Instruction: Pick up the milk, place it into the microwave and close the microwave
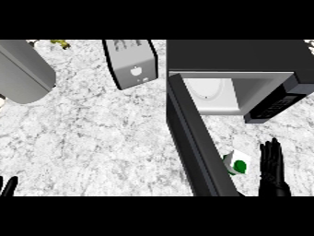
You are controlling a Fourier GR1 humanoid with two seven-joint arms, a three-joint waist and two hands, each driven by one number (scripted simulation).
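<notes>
Sitting at four o'clock, the milk [237,162] looks light and boxy; the right hand [273,169], fingers straight, should hold its sides.

Before me the white marbled bench [84,138] carries a silver toaster [132,63] near its far edge, a large grey cylinder [15,69] standing at my far left, and something small and yellow-green [61,43] between them.
</notes>
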